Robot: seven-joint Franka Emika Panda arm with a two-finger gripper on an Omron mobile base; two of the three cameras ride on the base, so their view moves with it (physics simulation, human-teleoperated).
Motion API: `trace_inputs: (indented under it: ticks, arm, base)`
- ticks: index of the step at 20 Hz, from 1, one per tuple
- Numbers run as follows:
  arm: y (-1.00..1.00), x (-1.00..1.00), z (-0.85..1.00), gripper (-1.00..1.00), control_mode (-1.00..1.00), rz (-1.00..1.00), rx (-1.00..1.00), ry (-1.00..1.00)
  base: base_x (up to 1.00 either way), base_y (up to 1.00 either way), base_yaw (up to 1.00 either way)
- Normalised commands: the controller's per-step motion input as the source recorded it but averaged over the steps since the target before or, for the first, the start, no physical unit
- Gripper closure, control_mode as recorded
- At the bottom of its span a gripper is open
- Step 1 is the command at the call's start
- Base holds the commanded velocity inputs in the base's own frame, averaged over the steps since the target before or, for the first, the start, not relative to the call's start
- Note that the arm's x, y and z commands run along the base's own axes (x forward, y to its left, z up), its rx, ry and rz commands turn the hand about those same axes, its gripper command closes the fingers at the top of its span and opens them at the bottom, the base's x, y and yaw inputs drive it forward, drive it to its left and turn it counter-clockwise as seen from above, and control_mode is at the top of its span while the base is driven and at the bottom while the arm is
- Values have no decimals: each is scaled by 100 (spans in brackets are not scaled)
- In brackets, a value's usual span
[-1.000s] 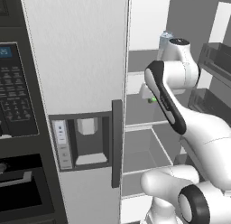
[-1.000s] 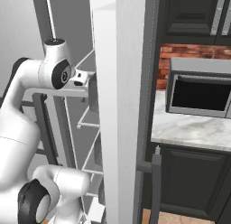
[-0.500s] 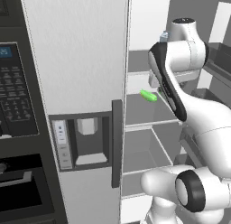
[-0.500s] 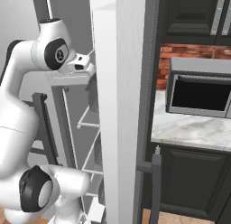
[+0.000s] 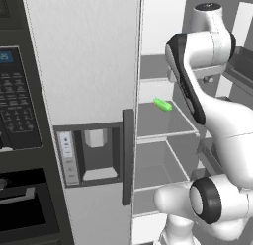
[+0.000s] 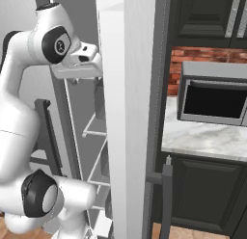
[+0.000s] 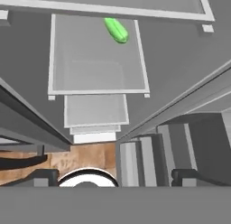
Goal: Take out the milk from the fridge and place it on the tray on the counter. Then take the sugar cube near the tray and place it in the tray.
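Observation:
The fridge [image 5: 79, 66] stands with its right compartment open, white shelves [image 5: 163, 123] showing inside. My gripper [image 7: 115, 177] hangs high in that compartment and looks straight down past the shelves [image 7: 97, 60]; its fingertips [image 7: 44, 177] stand wide apart, open, with nothing between them. A small green item [image 7: 116, 30] lies on a middle shelf, also seen as the green item [image 5: 162, 104] from the left base. The counter [image 6: 202, 137] of white marble lies to the right of the fridge. The milk, the tray and the sugar cube are out of view.
A black oven with keypad [image 5: 15, 105] sits left of the fridge. The fridge's dark handle [image 5: 127, 160] runs beside the dispenser recess [image 5: 94, 150]. Door bins [image 7: 180, 142] flank the hand. A microwave [image 6: 212, 98] stands on the counter, dark cabinets [image 6: 202, 194] below.
The arm has lifted, carrying the hand up towards the top of the open fridge compartment. The jaws have stayed wide apart.

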Motion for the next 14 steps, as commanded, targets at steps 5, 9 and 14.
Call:
trace_inputs:
  ticks: [5,9,14]
  arm:
    - [-7,0,16,-100,-100,-2,0,-37]
    - [-18,0,14,-100,-100,-8,0,-23]
    - [-25,0,22,-100,-100,-14,0,-8]
  base:
    - [0,0,0]
    - [0,0,0]
    - [0,0,0]
